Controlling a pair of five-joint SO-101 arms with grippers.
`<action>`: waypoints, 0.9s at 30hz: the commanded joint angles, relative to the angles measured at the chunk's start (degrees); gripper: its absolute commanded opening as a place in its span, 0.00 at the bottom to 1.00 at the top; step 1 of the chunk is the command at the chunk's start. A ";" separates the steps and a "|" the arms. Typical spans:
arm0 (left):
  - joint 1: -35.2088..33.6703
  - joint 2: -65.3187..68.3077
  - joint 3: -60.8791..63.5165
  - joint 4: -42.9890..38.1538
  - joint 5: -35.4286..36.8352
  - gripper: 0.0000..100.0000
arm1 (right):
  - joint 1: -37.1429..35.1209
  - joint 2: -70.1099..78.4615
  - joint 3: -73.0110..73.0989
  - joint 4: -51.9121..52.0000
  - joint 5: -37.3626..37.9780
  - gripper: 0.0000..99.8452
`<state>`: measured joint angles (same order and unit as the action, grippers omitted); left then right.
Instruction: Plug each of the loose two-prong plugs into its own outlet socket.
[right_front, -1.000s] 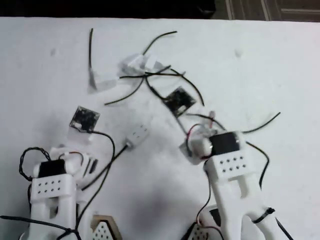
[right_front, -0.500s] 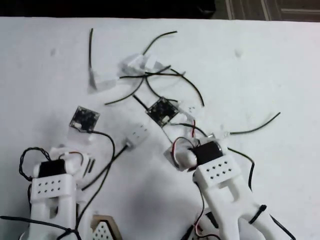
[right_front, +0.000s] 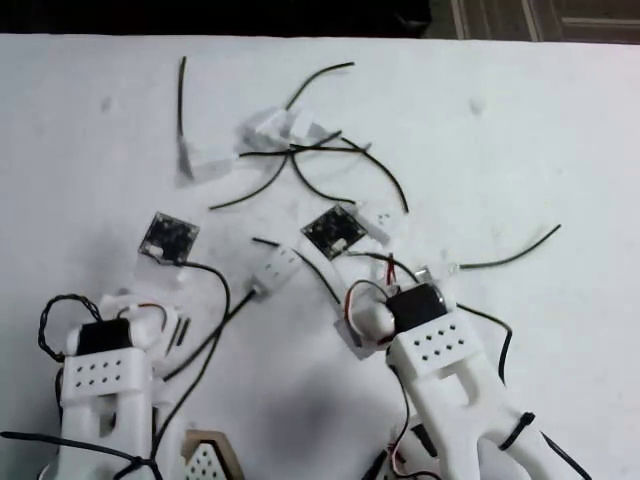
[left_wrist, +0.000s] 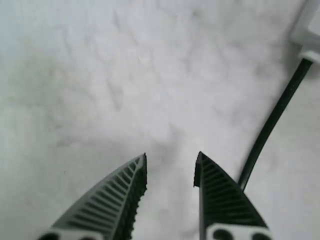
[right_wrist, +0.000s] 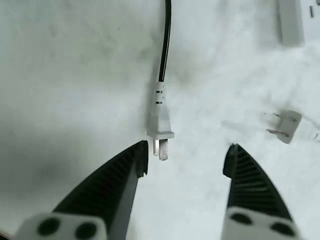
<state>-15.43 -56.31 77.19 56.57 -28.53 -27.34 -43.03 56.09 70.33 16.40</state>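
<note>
The bench (right_front: 560, 150) is white all over, a little mottled, and takes up nearly the whole high view. Two faint smudges sit on it, one in the upper left (right_front: 105, 103) and one in the upper right (right_front: 477, 104). Beyond the bench's far edge, a dark band (right_front: 200, 15) runs along the top of the frame. In the top right corner it gives way to a greyish-brown patch (right_front: 540, 18) crossed by pale lines. A soft grey shadow (right_front: 300, 400) lies on the bench in the lower middle.
</note>
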 joint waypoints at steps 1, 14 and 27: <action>-0.48 -1.19 -0.44 -1.32 0.88 0.17 | -0.22 -1.01 -1.58 0.31 -0.18 0.18; -0.57 -1.19 -0.62 -0.88 0.88 0.16 | 0.13 4.18 -2.37 0.84 3.43 0.16; -3.03 -1.19 -0.62 -0.44 0.88 0.17 | -0.13 27.38 -22.59 7.52 2.99 0.16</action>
<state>-18.24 -56.31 77.19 56.57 -28.53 -27.25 -17.98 38.24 77.10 19.21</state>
